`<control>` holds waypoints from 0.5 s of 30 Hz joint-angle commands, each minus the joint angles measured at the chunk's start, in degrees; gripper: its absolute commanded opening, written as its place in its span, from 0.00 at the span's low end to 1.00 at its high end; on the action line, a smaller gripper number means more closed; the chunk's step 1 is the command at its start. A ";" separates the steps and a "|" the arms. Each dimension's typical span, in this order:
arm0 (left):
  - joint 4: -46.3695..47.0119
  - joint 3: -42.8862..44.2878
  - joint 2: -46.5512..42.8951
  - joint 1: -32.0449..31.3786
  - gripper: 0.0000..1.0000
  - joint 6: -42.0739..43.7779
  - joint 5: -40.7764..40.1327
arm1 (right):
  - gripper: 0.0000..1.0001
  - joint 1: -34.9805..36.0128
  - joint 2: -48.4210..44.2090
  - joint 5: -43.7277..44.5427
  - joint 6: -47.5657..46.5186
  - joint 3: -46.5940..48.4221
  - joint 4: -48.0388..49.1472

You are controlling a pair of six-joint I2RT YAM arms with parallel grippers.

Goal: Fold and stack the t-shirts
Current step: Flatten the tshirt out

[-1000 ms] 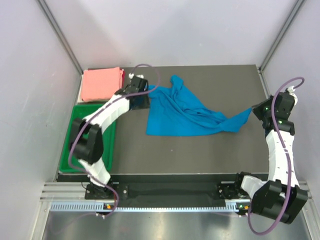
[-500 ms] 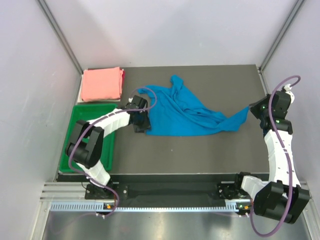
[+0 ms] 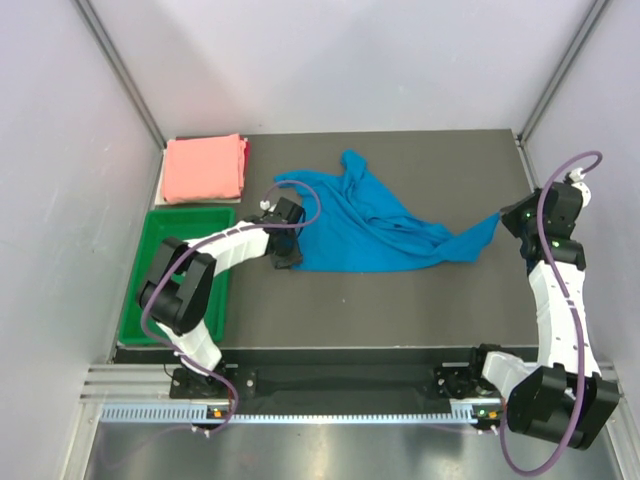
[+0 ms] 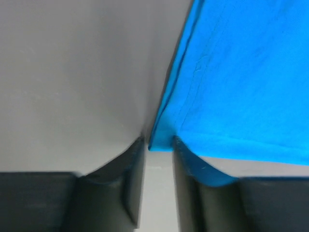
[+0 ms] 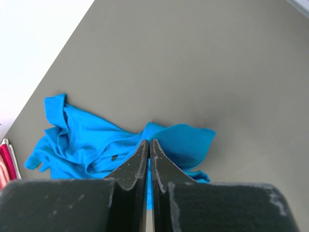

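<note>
The blue t-shirt lies rumpled and unfolded across the middle of the dark table. Its long axis runs from the left-hand hem out to a drawn-out tail at the right, so it spans the ground between the two arms. The right gripper has that tail: its wrist view shows the fingers pressed together with a sliver of blue cloth caught between them. The left gripper is down at the near-left hem corner, nearer to it than the other arm, with the cloth spreading to its right. Its fingers stand a narrow way apart, and the very corner of the hem sits in the mouth of the gap. Whether either pad already touches the cloth is hard to tell from so close and blurred a view, but nothing looks pinched yet. The step in hand seems to be taking that corner, after which both ends could be drawn apart along the long axis to flatten the shirt. The pink t-shirt sits folded at the far-left corner, just beyond the green tray and apart from the blue one.
</note>
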 commanded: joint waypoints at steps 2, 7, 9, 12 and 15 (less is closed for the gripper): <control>0.97 -0.19 1.21 -0.05 0.26 -0.29 -3.19 | 0.00 0.46 -1.59 0.79 -0.85 1.17 2.65; -3.68 9.79 -1.59 -0.05 0.00 0.76 -5.28 | 0.00 0.55 0.51 0.88 -0.15 5.18 2.04; -8.77 16.22 -4.23 0.03 0.00 2.25 -7.14 | 0.00 0.64 1.22 -1.57 -0.23 8.88 2.74; -15.01 31.85 -6.78 0.03 0.00 3.92 -9.95 | 0.00 0.55 3.15 -5.44 -0.85 19.94 1.35; -18.35 47.59 -8.89 0.03 0.00 5.07 -11.27 | 0.00 0.55 4.39 -5.89 -0.94 31.81 -2.70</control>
